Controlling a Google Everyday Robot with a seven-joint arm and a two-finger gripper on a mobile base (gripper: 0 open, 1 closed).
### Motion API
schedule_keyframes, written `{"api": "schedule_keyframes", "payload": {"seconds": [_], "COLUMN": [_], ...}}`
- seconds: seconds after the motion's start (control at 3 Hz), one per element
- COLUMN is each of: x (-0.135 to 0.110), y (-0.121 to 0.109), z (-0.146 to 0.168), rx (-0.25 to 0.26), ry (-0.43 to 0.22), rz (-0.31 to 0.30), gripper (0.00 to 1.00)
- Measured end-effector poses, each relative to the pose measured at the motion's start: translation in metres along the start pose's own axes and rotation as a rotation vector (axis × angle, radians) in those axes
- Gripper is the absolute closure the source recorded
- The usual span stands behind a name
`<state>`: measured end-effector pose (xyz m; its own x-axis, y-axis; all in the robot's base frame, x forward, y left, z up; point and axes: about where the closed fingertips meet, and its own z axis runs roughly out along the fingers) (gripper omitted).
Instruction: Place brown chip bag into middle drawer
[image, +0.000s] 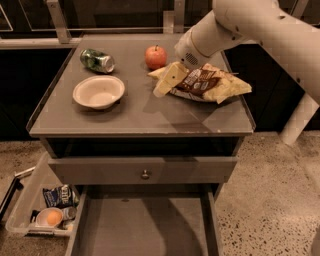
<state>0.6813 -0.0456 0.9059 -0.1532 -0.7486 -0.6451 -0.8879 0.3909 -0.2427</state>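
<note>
View from the front of a grey cabinet. The arm (250, 25) is reaching down from the upper right, and its tool (167, 82) is sitting low over the left end of the bag (207, 84). Whether the tool is wide, narrow or gripping cannot be told from here, since it is overlapping the bag's pale end.

The bag is lying flat on the right half of the worktop (135, 117), its dark brown middle facing up and its tan ends pointing left and right. Its right end is coming close to the worktop's right edge.

An apple (156, 56) is standing just behind the bag's left end. A bowl (98, 91) is sitting on the left half of the worktop, well apart from the bag, and a green can (97, 60) is lying on its side behind the bowl.

Below the worktop a front panel (100, 171) with a round knob (145, 174) is showing. Under it the drawer (145, 227) is standing pulled out, its grey floor bare.

On the ground to the left, a clear bin (20, 212) is holding a small dark packet (60, 196) and a cup (49, 217).
</note>
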Motion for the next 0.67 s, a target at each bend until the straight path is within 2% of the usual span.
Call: {"api": "schedule_keyframes", "payload": {"seconds": [0.33,0.67], "x": [0.014,0.058], "y": [-0.023,-0.074], "z": [0.007,-0.001], "rx": [0.112,0.202], "ry": [0.044,0.054], "rz": [-0.001,0.008], "gripper": [0.00,0.00]}}
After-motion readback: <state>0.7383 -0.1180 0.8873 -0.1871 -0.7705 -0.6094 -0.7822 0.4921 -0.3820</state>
